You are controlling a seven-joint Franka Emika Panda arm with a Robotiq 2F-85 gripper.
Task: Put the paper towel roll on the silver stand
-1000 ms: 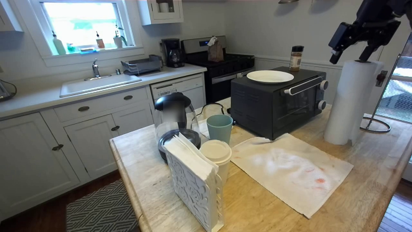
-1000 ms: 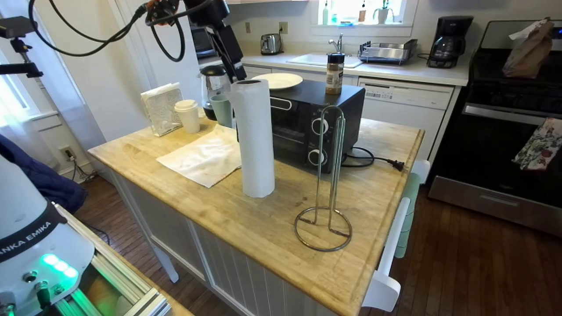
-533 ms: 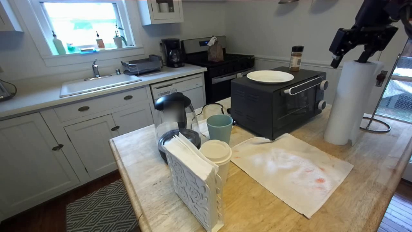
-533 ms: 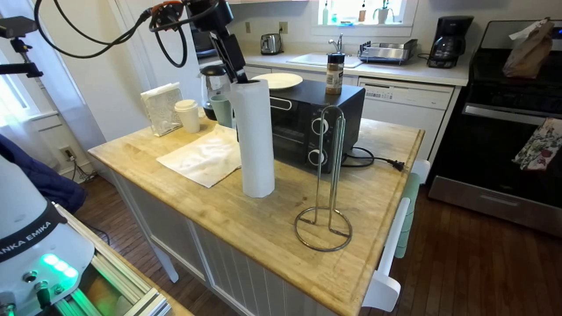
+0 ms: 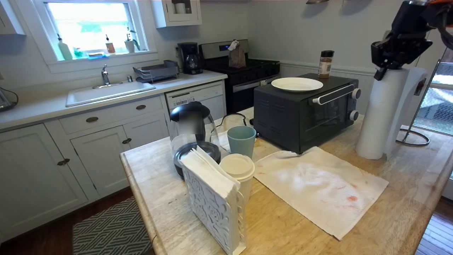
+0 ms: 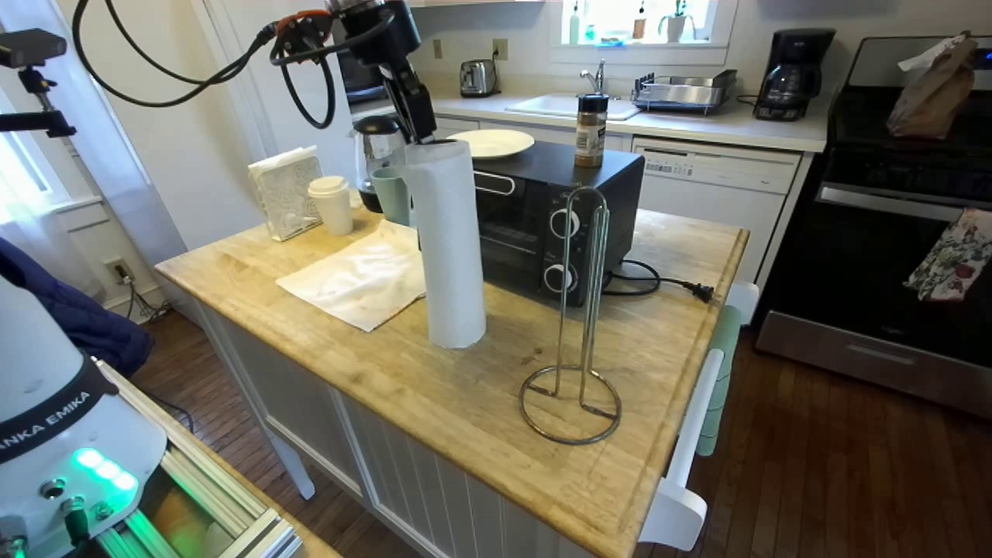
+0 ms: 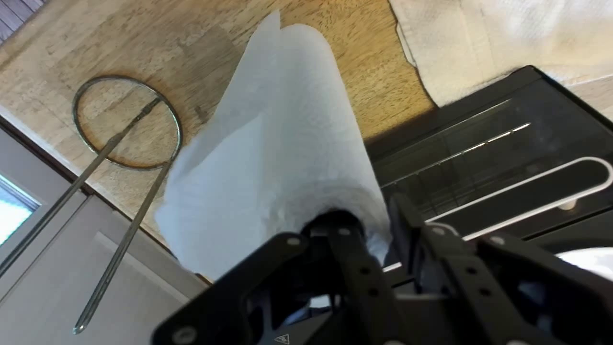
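The paper towel roll (image 5: 379,117) stands on the wooden tabletop, leaning very slightly, with its loose sheet flaring out to one side. At its top rim, my gripper (image 5: 386,71) has one finger down in the core hole and the other against the outside. In the wrist view the roll's wall (image 7: 311,120) is pinched between the fingers; the inner fingertip is hidden in the core. The silver stand (image 6: 594,291), a ring base with bare upright wire rods, stands apart from the roll on the same table. Its ring and rods also show in the wrist view.
Close beside the roll is the black toaster oven (image 5: 283,117), carrying a white plate (image 5: 297,84) and a spice jar (image 5: 325,64). A flat paper sheet (image 5: 318,191) lies nearby. Cups, a carafe (image 5: 193,138) and a napkin holder (image 5: 212,209) stand farther along.
My gripper has come down a little and its jaws have closed on the roll's rim. The loose sheet has swung outward, and the top of the roll has shifted slightly.
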